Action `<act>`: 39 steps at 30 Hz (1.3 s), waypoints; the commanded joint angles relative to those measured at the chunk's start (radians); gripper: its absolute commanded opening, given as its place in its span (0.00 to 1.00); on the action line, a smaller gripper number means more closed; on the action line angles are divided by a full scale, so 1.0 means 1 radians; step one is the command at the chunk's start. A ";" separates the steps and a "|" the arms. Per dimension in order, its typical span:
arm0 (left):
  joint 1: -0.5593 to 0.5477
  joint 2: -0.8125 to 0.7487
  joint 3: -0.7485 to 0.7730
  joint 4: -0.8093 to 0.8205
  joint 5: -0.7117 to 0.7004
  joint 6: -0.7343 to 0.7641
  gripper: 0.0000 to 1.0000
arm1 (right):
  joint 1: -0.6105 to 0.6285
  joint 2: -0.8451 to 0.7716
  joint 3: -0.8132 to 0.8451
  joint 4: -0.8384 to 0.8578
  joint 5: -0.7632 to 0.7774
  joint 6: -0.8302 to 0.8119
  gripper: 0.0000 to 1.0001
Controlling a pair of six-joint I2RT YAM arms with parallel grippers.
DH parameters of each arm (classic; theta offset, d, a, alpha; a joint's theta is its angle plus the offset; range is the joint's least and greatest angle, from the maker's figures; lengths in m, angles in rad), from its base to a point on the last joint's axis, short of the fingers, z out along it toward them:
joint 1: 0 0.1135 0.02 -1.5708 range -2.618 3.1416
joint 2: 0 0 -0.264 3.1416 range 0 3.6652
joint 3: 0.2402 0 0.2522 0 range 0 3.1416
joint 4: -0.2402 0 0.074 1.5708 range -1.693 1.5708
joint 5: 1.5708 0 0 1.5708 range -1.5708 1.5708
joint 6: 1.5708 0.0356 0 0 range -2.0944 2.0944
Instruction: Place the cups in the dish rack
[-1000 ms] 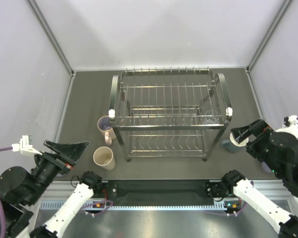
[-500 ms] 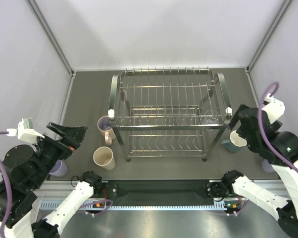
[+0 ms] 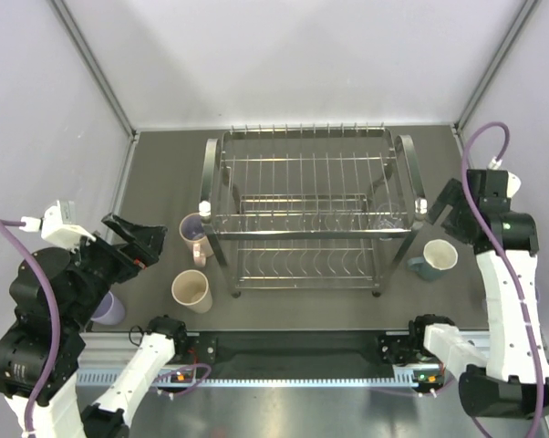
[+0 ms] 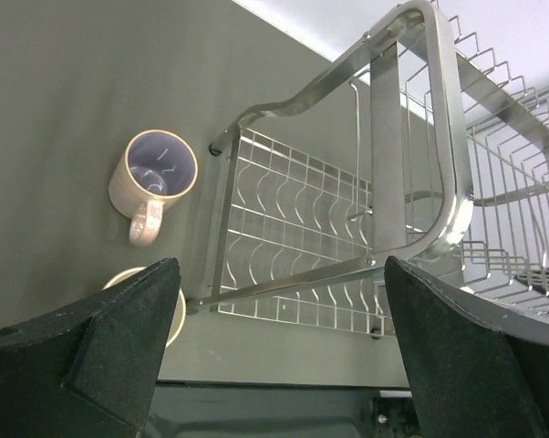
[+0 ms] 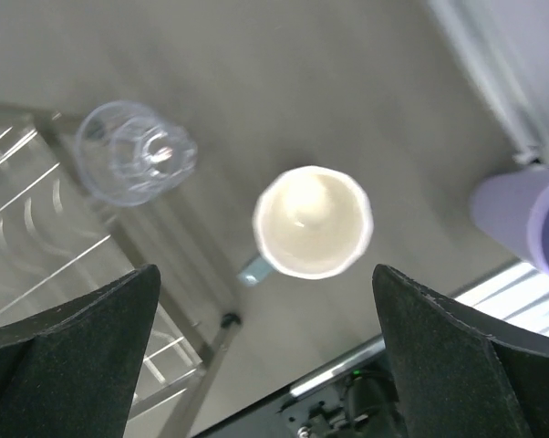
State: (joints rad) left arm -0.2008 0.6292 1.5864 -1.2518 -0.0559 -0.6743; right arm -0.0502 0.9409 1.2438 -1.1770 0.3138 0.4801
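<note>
The chrome dish rack (image 3: 311, 234) stands mid-table. A clear glass (image 3: 388, 219) sits just outside it at the right end. The pink mug (image 3: 195, 235) and the beige tumbler (image 3: 191, 290) stand left of the rack. One lavender tumbler (image 3: 108, 308) is half hidden under my left arm. The teal mug (image 3: 436, 257) stands right of the rack. My left gripper (image 3: 138, 242) is open and empty, raised left of the pink mug (image 4: 153, 173). My right gripper (image 3: 448, 203) is open and empty, high above the teal mug (image 5: 313, 222), the glass (image 5: 136, 152) and a second lavender tumbler (image 5: 525, 224).
White walls enclose the dark table on three sides. A black rail with the arm bases (image 3: 302, 351) runs along the near edge. The rack's side frame (image 4: 439, 137) fills the right of the left wrist view; the beige tumbler (image 4: 176, 306) peeks past the left finger.
Both arms have moved. My left gripper has moved back, level with the pink mug. My right gripper has moved down and back from beside the teal mug. No cup has moved.
</note>
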 commanded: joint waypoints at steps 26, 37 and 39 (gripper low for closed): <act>0.004 0.061 0.136 0.141 0.122 0.151 0.70 | -0.103 0.458 -0.098 0.381 -0.512 -0.127 0.65; -0.006 0.106 0.202 0.327 0.278 0.104 0.59 | -0.103 0.561 -0.173 0.490 -0.493 -0.132 0.57; -0.006 0.113 0.199 0.373 0.321 0.091 0.56 | -0.103 0.588 -0.173 0.508 -0.486 -0.132 0.55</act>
State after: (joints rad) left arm -0.2054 0.7120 1.7664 -1.0157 0.1761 -0.5629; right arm -0.1406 1.5017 1.0729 -0.7448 -0.1780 0.3569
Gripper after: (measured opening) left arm 0.572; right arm 0.564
